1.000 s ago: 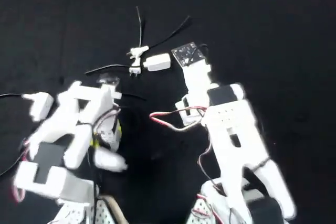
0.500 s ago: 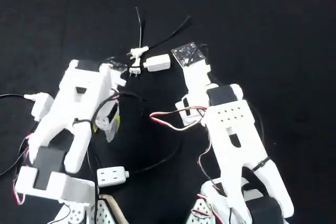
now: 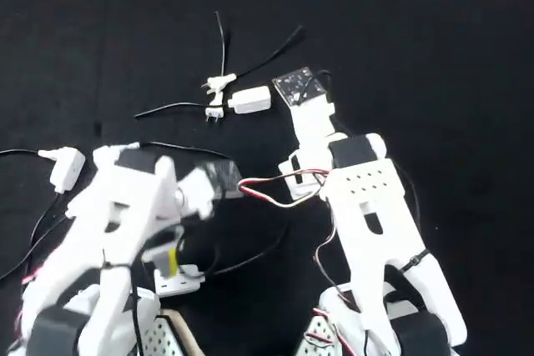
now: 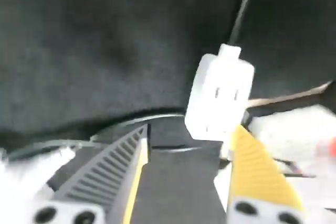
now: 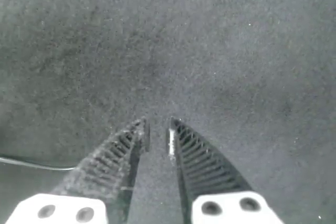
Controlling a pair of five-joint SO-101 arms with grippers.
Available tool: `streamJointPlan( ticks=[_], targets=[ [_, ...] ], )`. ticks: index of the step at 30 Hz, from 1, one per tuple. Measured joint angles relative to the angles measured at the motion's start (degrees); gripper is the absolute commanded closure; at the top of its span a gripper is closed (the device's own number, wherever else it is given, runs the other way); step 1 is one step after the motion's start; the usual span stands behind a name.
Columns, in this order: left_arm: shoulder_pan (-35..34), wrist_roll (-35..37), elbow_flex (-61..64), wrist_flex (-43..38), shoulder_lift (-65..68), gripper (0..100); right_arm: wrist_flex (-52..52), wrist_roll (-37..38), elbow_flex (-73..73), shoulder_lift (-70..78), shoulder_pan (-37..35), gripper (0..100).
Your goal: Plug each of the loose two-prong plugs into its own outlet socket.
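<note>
left arm blurred, outlet socket half covered

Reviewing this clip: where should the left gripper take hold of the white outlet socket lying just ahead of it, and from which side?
Probably best to pinch the outlet socket across its two long side walls, coming down from above. It lies flat with its slotted face up and its cord leaving the far end, so a side grip keeps the slots clear. The left gripper is open.

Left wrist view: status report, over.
Left gripper open, outlet socket just ahead, ungripped. Right gripper nearly shut, empty. Two-prong plugs loose, unplugged. Black cord beside them.
</note>
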Motion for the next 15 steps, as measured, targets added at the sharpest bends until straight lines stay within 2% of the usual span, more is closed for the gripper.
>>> streamJointPlan(
  ticks=[4,9,15],
  targets=[
    [0.00,-5.54,4.31,-1.14,-2.11,75,0.00,0.00,0.00,0.00,0.00,93.9],
    [2.02,-5.54,7.91,-5.80,-1.32,75,0.00,0.00,0.18,0.00,0.00,93.9],
    [5.19,6.86,10.55,-17.14,4.84,75,0.00,0.00,0.53,0.00,0.00,93.9]
  ],
)
